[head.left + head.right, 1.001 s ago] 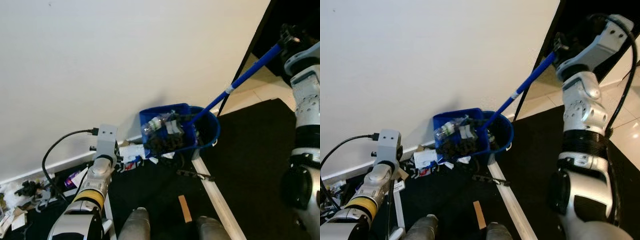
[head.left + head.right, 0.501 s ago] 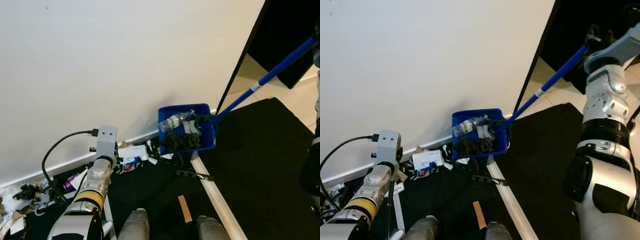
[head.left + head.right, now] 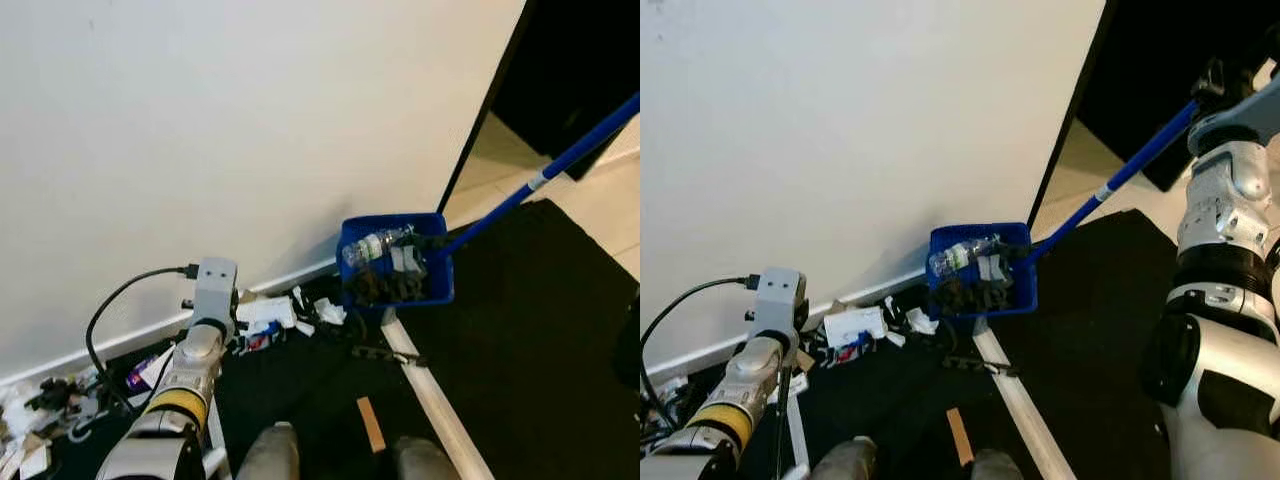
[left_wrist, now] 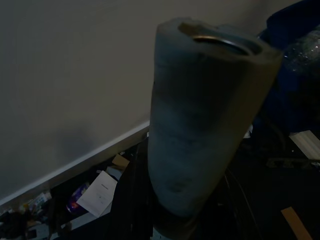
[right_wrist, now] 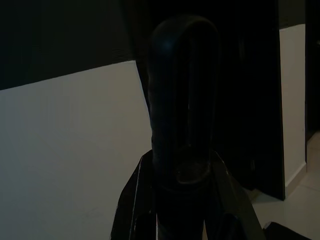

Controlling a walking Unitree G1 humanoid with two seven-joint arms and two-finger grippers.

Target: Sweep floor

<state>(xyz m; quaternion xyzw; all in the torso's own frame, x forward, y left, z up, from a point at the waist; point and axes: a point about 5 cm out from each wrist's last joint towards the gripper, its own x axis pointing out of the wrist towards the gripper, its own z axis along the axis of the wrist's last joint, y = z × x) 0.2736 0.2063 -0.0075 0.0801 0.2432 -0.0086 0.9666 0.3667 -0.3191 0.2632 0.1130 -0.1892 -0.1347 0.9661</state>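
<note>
Right eye view: the right jaws (image 3: 1212, 78) grip the top end of the blue handle (image 3: 1120, 176), so the blue dustpan (image 3: 983, 268) hangs well below and ahead of them, raised and tipped back, likely to keep its litter in; the left jaws (image 4: 165, 220) clamp a grey broom handle (image 4: 200, 125), floor scraps (image 3: 855, 330) lying beyond them.

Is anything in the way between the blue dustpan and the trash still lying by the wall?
Nothing visible blocks it. The blue dustpan, already holding a bottle and scraps, hangs on its long blue handle over a blue bucket. The leftover paper litter lies along the baseboard to its left, with open dark floor between.
</note>
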